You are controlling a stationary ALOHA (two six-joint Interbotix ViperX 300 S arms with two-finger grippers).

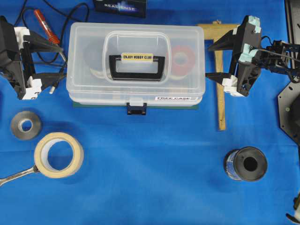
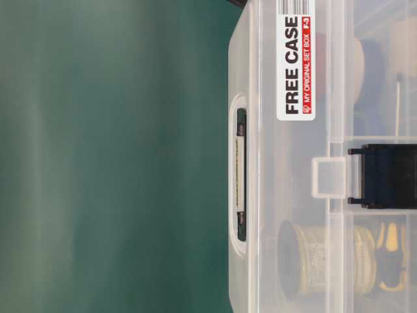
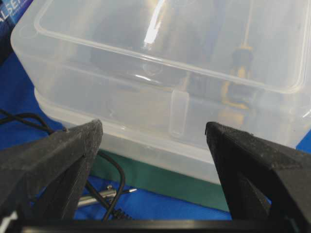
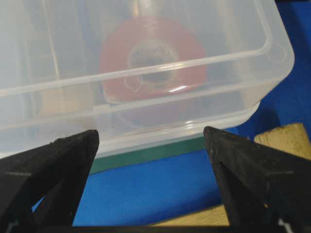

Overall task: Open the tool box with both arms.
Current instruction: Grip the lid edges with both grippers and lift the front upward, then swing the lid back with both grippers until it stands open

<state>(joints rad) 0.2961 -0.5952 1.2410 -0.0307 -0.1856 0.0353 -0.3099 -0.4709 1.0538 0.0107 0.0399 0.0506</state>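
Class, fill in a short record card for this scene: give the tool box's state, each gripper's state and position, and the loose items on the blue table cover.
tool box: lid down, dark blue latch at its front edge
contents: red tape roll seen through the clear lid
left gripper: open, at the box's left end, holding nothing
right gripper: open, at the box's right end, holding nothing
front left of the box: masking tape roll, wrench, grey ring
front right: black spool

Robotics lab bench. Blue cloth covers the table, with a RealSense camera box at the far edge. Masking tape roll, wrench, wire spool lie about.
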